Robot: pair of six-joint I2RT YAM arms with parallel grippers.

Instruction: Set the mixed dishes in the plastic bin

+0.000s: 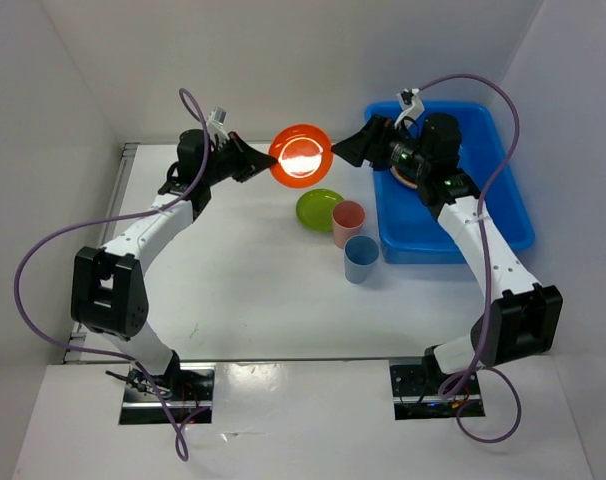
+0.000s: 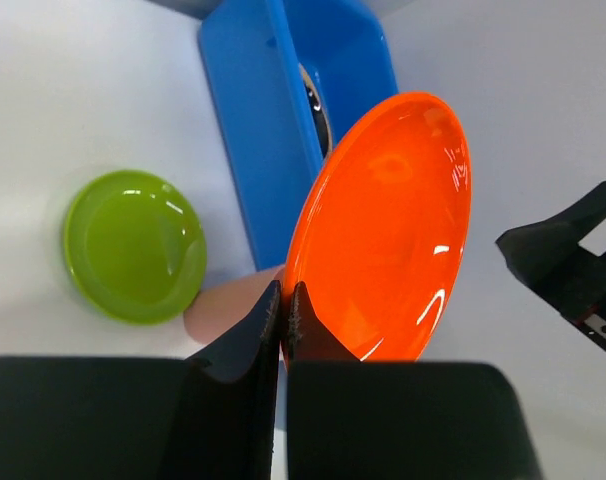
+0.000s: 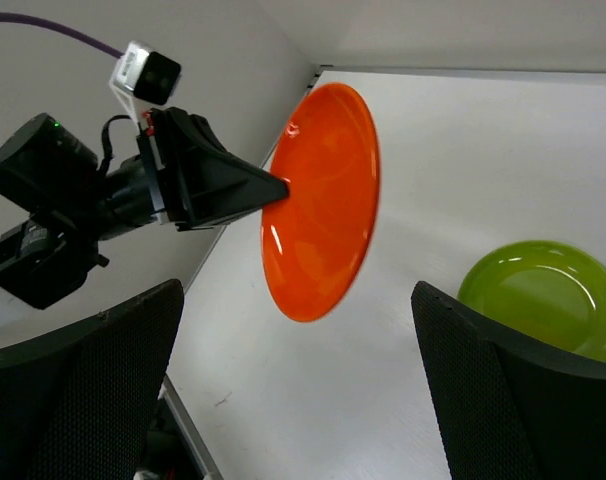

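My left gripper (image 1: 261, 163) is shut on the rim of the orange plate (image 1: 301, 155) and holds it in the air above the table's far middle; the pinch shows in the left wrist view (image 2: 285, 300), with the plate (image 2: 388, 220) tilted. My right gripper (image 1: 351, 148) is open and empty, facing the plate's (image 3: 323, 200) other side, a little apart from it. The lime green plate (image 1: 320, 209), salmon-pink cup (image 1: 348, 222) and blue cup (image 1: 361, 258) sit on the table left of the blue plastic bin (image 1: 483, 130). A dark dish (image 1: 408, 176) lies in the bin, mostly hidden by the right arm.
White walls stand close on the left, back and right. The right arm reaches over the bin's left part. A metal strip (image 1: 123, 200) runs along the table's left edge.
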